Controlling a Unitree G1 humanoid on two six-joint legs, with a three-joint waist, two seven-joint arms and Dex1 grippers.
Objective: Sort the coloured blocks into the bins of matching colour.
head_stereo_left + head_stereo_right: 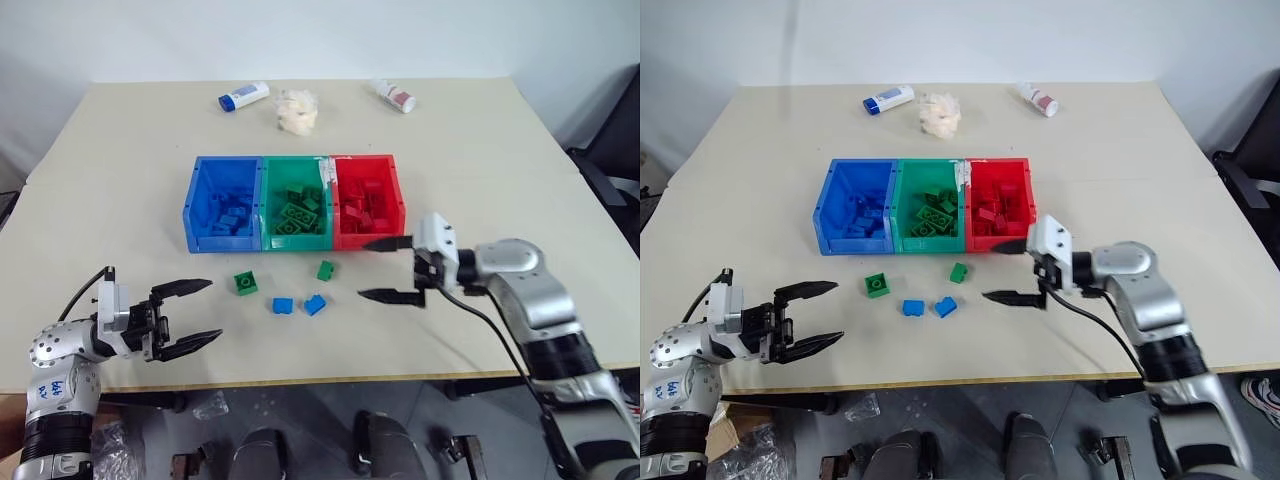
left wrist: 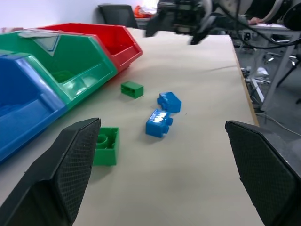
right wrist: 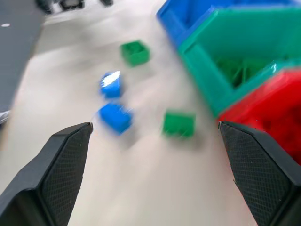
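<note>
- Green blocks (image 1: 245,283) (image 1: 325,270) and blue blocks (image 1: 282,306) (image 1: 315,304) are found loose on the table (image 1: 120,180), just before the bins (image 1: 294,203).
- Bin contents are partly hidden by walls.
- Left gripper (image 1: 190,315) and right gripper (image 1: 385,268) are spread wide, empty.

Seeing beige table (image 1: 120,170), top bare along near edge. White bottle with blue cap (image 1: 244,96) lying on side at far edge, left of centre. Crumpled whitish wad (image 1: 297,110) just beside it, to its right, apart from it; cannot tell material. Second white bottle with reddish label (image 1: 395,96) lying on side further right along same far edge, well apart from wad. Dark chair (image 1: 608,170) past table's right edge. Crumpled clear plastic (image 1: 210,405) on grey floor under near edge.
</note>
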